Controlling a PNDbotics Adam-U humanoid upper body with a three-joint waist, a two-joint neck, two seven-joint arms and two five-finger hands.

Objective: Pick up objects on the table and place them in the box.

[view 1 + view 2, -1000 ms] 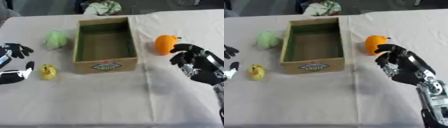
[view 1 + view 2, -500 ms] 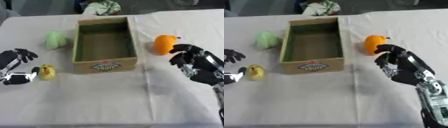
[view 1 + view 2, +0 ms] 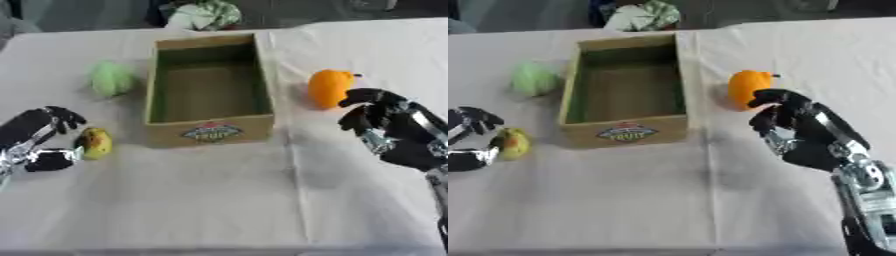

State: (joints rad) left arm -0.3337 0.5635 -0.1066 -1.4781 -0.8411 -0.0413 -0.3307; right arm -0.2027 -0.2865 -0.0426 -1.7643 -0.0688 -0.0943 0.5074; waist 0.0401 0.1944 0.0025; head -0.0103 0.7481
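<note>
we see left hand (image 3: 39, 142) fingers spread around yellow fruit (image 3: 94, 143), touching it, right hand (image 3: 802, 131) curled, empty, just beside orange pepper (image 3: 746, 88)

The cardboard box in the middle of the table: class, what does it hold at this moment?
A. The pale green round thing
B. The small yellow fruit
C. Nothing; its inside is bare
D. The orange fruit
C. The box shows only its bare bottom, while the orange fruit lies to its right, the pale green round thing to its left, and the small yellow fruit by the left hand.
</note>
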